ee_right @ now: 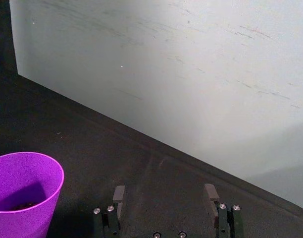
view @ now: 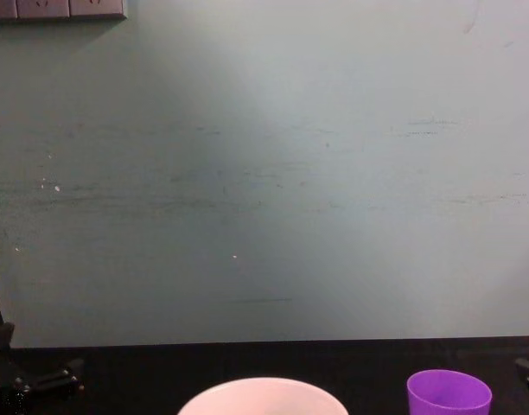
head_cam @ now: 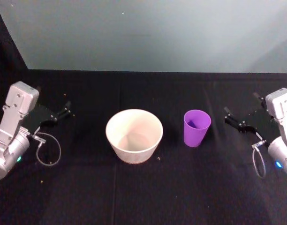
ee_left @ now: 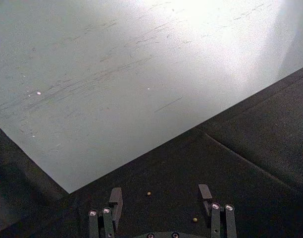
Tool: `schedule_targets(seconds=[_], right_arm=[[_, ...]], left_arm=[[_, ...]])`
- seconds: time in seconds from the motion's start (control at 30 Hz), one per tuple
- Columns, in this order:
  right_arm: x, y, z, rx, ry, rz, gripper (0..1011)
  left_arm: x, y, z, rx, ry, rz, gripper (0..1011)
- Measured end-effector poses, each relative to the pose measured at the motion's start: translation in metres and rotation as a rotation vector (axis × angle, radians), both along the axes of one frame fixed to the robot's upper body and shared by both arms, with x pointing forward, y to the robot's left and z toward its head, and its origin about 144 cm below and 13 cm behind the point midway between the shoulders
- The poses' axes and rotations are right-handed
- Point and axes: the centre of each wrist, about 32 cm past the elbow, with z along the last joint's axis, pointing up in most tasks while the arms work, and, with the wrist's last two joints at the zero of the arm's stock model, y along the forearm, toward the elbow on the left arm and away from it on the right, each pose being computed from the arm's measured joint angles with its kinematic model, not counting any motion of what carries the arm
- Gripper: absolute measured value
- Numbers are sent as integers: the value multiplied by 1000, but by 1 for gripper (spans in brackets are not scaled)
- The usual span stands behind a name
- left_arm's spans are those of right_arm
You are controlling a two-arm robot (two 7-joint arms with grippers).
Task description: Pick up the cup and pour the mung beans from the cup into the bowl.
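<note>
Left tool [head_cam: 67,108] is at the robot's left side of the desk [head_cam: 143,197], low over the black cover. It is released: the left wrist view shows its two fingers [ee_left: 116,197] spread wide with nothing held between them. Two small pale grains [ee_left: 149,193] lie loose on the cover just ahead of it. A thin cable loop [head_cam: 49,151] hangs from the left arm's wrist.

Right tool [head_cam: 228,116] is at the robot's right side of the desk, roughly level with the left one. It is likewise released, its fingers [ee_right: 210,192] parted and grasping nothing. It points toward the middle of the desk and is near the cup without touching it.

Bowl [head_cam: 134,152] stands upright at the centre of the desk, between the two tools and well apart from both. It is wide and round, white to pale pink, with a smooth rim.

Cup [head_cam: 197,127] stands upright just to the robot's right of the bowl, with a narrow strip of black cover showing between them. It lies between the bowl and the right tool. It is purple, tapered and without a handle. In the right wrist view some dark granular matter [ee_right: 24,204] shows at its bottom; individual grains cannot be made out.

Beyond the desk's far edge rises a pale grey-green wall [head_cam: 148,33], scuffed in places. The chest view shows a socket plate [view: 57,8] at its upper left.
</note>
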Motion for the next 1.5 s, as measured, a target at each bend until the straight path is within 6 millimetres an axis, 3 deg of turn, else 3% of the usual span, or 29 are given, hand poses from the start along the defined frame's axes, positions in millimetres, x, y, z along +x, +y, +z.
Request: schedule_targets(seconds=[1.5], right_arm=[[0, 0, 0, 0, 0, 0, 1003]], left_arm=[[0, 0, 0, 0, 0, 0, 1000]])
